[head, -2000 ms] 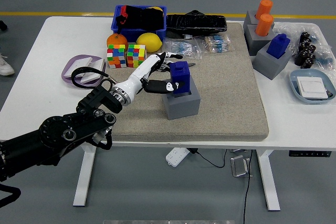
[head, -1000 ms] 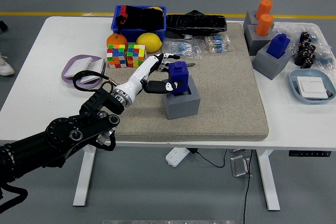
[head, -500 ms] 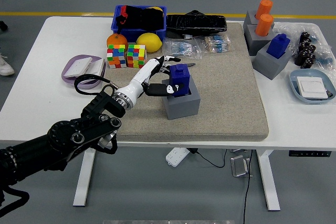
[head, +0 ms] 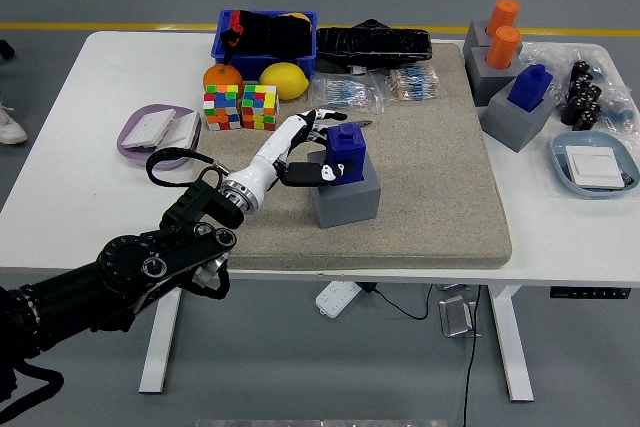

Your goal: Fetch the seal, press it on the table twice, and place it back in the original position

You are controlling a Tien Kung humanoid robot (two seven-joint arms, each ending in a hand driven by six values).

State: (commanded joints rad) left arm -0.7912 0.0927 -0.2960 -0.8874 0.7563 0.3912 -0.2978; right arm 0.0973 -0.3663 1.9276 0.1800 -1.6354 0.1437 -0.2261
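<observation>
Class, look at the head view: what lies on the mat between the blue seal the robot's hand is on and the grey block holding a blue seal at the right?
Only bare mat separates the blue seal, grasped by the left hand, from the grey block.

A mat [head: 440, 177] covers the middle of the surface [head: 80, 187]. On it stands a holder [head: 348, 199] with the seal [head: 346, 152] in it; two cubes [head: 241, 107] lie behind-left, a tray [head: 597, 165] far right.

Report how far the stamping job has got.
Done: the left hand has reached the blue seal and its fingers are closed round it. In hand: putting it back; its base is in the grey holder. Left: seating it fully and letting go.
</observation>
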